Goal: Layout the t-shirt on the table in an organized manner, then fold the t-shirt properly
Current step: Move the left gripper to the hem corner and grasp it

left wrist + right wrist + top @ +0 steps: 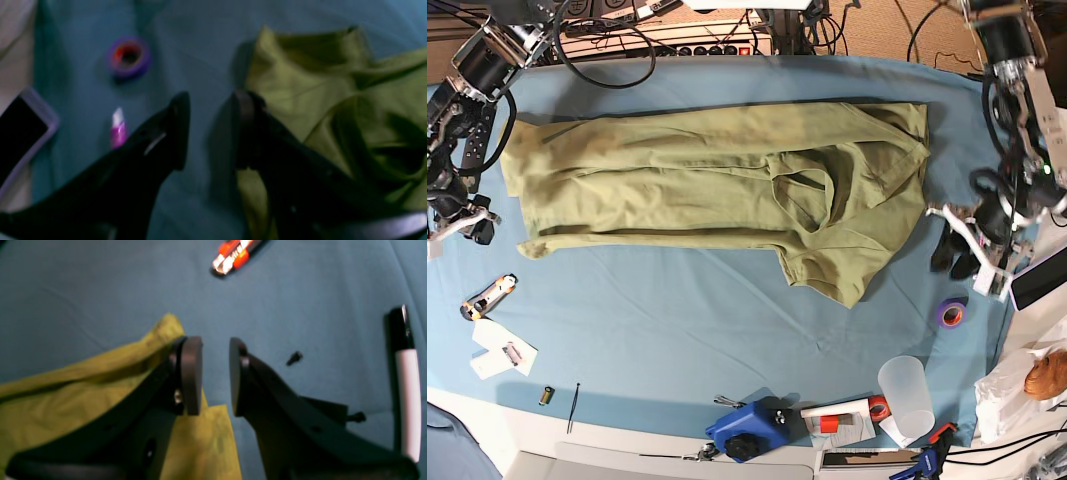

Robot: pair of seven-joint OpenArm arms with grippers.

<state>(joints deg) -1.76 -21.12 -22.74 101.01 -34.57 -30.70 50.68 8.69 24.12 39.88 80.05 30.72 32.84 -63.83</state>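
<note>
The t-shirt [697, 175] is showing as soft, matt olive cloth, creased near its collar. The table [677, 320] is wearing a smooth matt blue cloth with a white rim. The right gripper [215, 373] is looking like matt black plastic with flat pads. A cup [907, 395] near the front edge is appearing as translucent plastic.

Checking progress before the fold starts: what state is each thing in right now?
Olive-green cotton t-shirt: spread sideways on the table, still rumpled around the collar, not folded.
Light blue cloth-covered table: small tools scattered on it.
Left gripper: open, empty, beside the shirt's edge.
Right gripper: open, empty, at the shirt's edge.
Purple tape roll: lying flat.
Clear plastic cup: lying on its side, looks empty.
</note>
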